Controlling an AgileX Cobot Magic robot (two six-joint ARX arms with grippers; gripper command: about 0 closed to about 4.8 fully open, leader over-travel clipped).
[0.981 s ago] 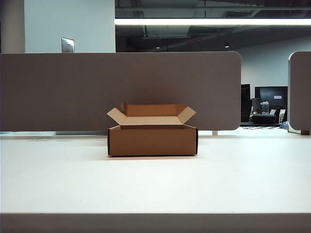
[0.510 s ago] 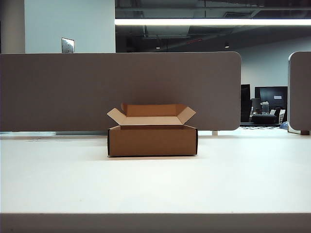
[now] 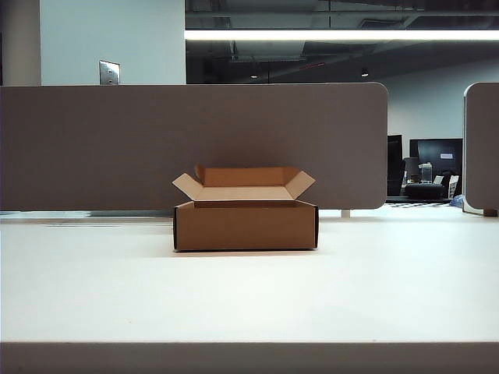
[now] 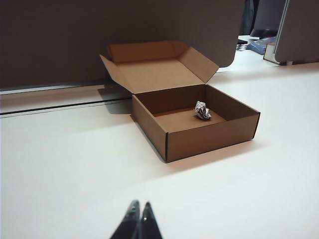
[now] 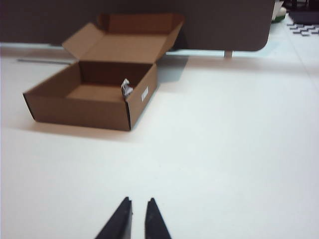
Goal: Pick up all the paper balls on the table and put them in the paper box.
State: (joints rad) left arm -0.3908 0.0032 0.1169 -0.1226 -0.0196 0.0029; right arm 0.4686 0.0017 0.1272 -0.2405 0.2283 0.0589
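In paper box (image 4: pixel 197 127): paper ball (image 4: pixel 202 110) | left tool (image 4: pixel 139 215), right tool (image 5: pixel 138 211) well apart

Grey-brown partition panel (image 3: pixel 195 144) stands across the back; second panel (image 3: pixel 481 144) at far right edge. Lit ceiling strip light (image 3: pixel 343 35) above. Metal wall plate (image 3: pixel 108 72) on pale wall upper left. Dark monitors (image 3: pixel 437 156) and desk clutter seen through gap between panels.

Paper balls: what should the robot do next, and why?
Probably just stay back and stop. One paper ball lies in the box, and no ball shows on the table. The left hand is shut and empty; the right hand holds nothing, its fingers slightly apart, both short of the box.
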